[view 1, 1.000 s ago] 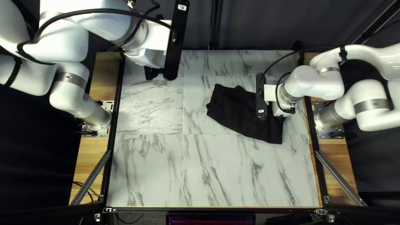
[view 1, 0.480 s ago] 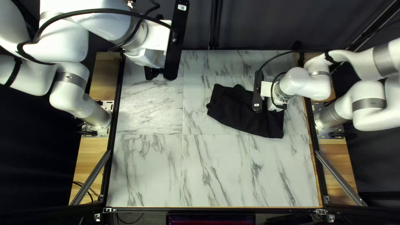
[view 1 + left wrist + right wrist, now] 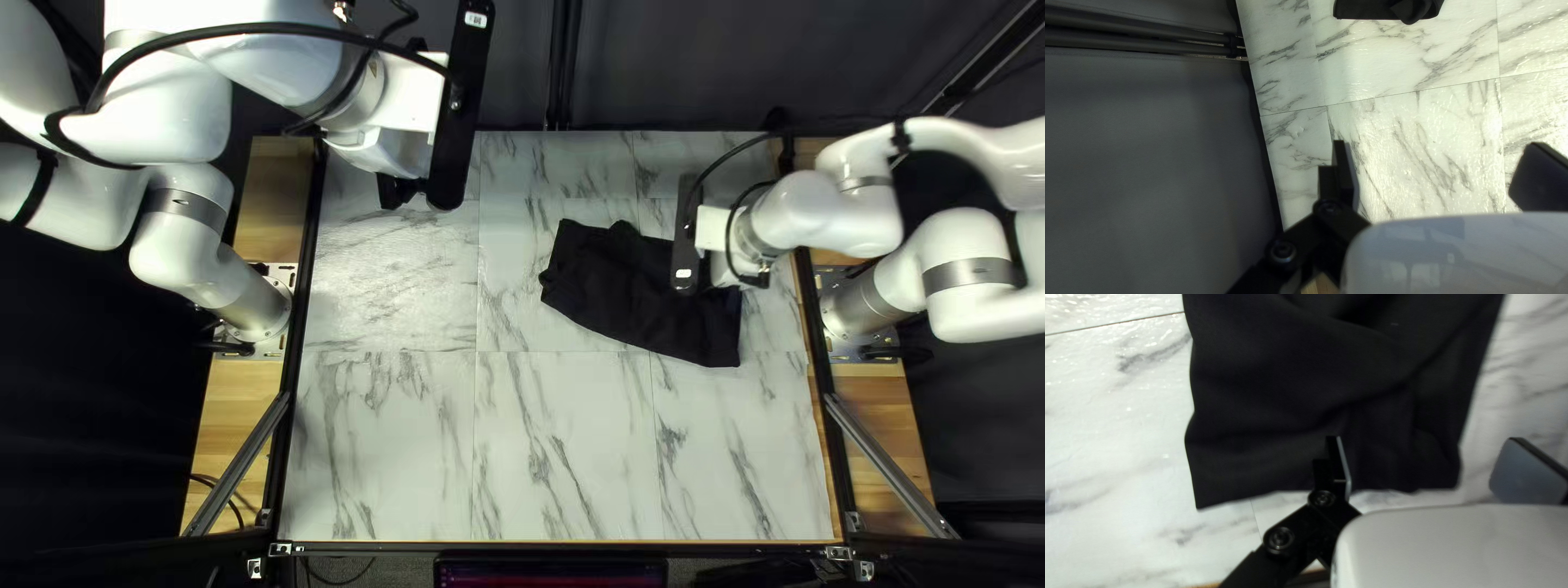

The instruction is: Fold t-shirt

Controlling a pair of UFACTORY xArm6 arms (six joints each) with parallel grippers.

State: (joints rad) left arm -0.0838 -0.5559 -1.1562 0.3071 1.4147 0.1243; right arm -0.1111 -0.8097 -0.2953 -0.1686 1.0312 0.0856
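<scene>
Shifting rightward, right end effector point(image 3: 686, 235), over t-shirt point(image 3: 615, 285)

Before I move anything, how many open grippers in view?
2: the left gripper, raised toward the far left of the table; the right gripper, at one end of the black t-shirt.

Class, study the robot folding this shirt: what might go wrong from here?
The open right gripper has one finger over the shirt and the other beyond its side, so closing might bunch the cloth. The left gripper is away from the shirt, so a one-sided pull could twist it.
</scene>
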